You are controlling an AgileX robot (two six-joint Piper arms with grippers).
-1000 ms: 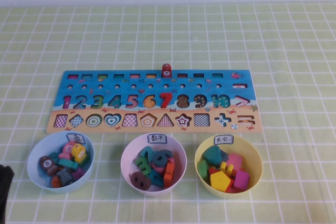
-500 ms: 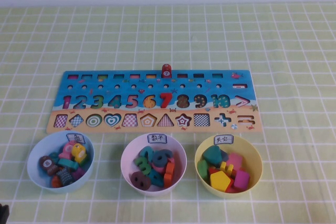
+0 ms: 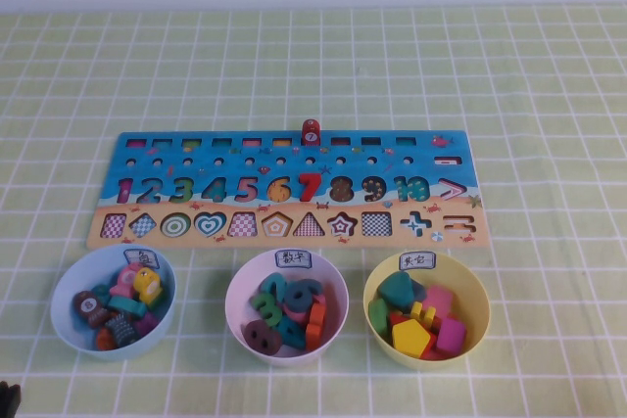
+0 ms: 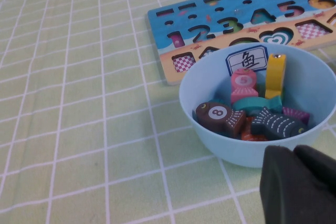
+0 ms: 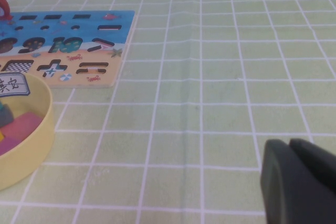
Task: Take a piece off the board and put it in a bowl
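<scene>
The blue board (image 3: 411, 159) lies across the middle of the table; its "6" slot (image 3: 280, 187) is bare. A dark slate-grey digit piece (image 3: 302, 293) lies among other digits in the white bowl (image 3: 235, 291), which stands in front of the board's middle. My left gripper (image 3: 8, 400) shows only as a dark tip at the table's front left corner. In the left wrist view the left gripper (image 4: 293, 151) is shut and empty, just in front of the light blue bowl (image 4: 210, 129). My right gripper (image 5: 289, 144) is shut and empty over bare cloth, right of the board (image 5: 118, 24).
The light blue bowl (image 3: 64, 291) of fish pieces stands front left. The yellow bowl (image 3: 470, 291) of shapes stands front right. A red "7" (image 3: 310, 186) and a red peg (image 3: 311, 131) sit on the board. Green checked cloth covers the table.
My left gripper has drawn back toward the front left corner, so that only a small dark tip still shows in the high view. Nothing else has moved.
</scene>
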